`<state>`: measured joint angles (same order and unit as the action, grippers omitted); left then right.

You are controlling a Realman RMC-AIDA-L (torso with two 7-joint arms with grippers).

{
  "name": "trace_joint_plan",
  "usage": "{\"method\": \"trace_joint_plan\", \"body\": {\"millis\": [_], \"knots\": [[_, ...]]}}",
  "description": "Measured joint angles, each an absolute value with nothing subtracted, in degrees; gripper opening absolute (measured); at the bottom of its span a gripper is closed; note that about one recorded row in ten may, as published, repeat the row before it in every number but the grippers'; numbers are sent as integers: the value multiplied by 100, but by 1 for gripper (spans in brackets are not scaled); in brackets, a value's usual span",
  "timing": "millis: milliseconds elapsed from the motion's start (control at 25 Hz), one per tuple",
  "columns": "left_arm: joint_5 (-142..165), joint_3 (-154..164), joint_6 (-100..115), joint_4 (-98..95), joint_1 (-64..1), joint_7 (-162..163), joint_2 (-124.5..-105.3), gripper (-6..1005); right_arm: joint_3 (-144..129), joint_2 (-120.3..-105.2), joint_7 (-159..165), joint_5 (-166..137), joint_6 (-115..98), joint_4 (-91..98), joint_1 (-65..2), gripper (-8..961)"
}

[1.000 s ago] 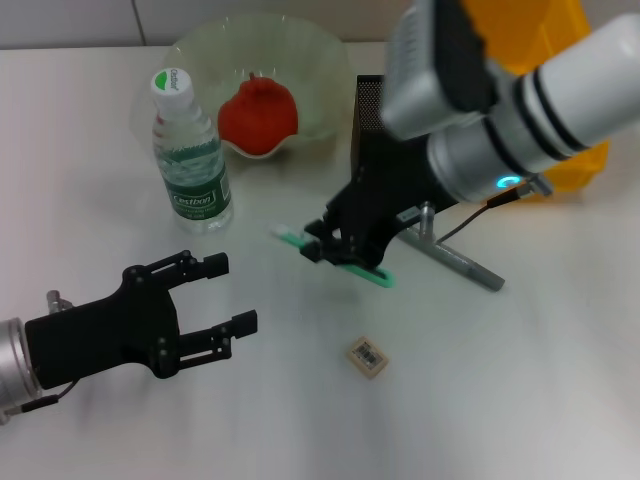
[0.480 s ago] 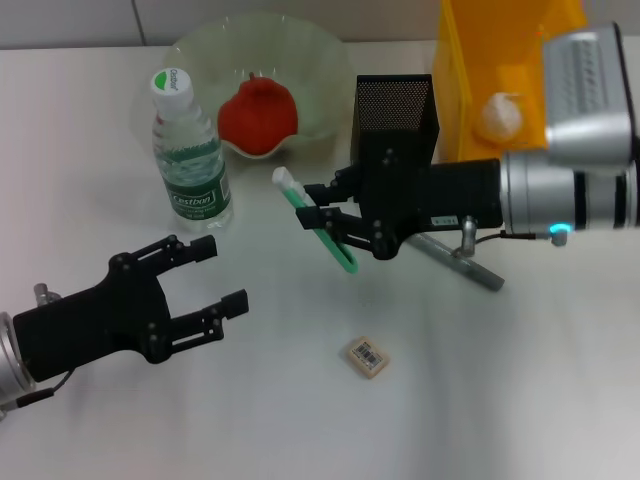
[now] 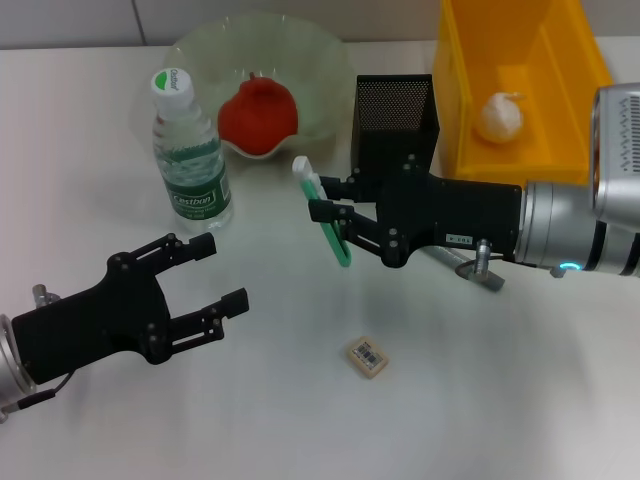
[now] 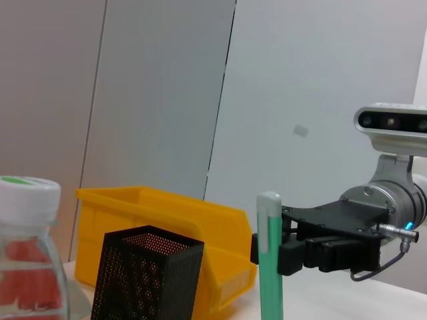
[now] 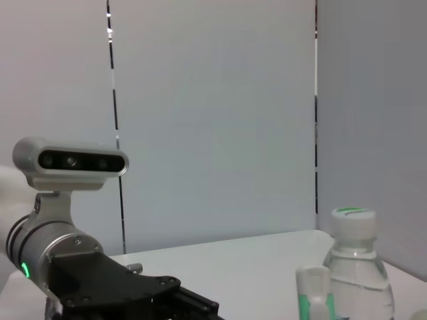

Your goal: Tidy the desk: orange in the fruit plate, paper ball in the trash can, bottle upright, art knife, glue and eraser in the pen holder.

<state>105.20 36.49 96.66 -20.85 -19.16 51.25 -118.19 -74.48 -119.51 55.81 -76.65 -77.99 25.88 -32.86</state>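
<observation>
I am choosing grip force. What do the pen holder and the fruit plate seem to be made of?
Pen holder: probably black metal mesh, matte; fine perforations show on its walls. Fruit plate: likely clear glass or plastic, glossy; the table shows through its wavy rim.

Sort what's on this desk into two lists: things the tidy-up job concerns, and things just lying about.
Job things:
- green glue stick, held by the right gripper
- black mesh pen holder
- eraser
- grey art knife
- bottle, upright
- orange in the fruit plate
- paper ball in the yellow bin

Lying about:
- nothing visible; the left gripper waits open
</observation>
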Motion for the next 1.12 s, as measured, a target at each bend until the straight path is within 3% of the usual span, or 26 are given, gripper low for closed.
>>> {"method": "trace_joint_plan", "body": {"millis": [600, 840, 1120], "knots": [[10520, 3621, 9672, -2083, -1952, 5116, -11831, 785, -7364, -11917, 7017, -7122, -7835, 2140, -3469, 171], [10517, 3610, 9671, -2083, -1965, 5115, -11830, 785, -7358, -11714, 9516, -7150, -7695, 1984, -3736, 171], [10512, 3610, 9676, -2083, -1969, 5115, -11829, 785, -7304, -11599, 11005, -7154, -7687, 1928, -3737, 171]]}}
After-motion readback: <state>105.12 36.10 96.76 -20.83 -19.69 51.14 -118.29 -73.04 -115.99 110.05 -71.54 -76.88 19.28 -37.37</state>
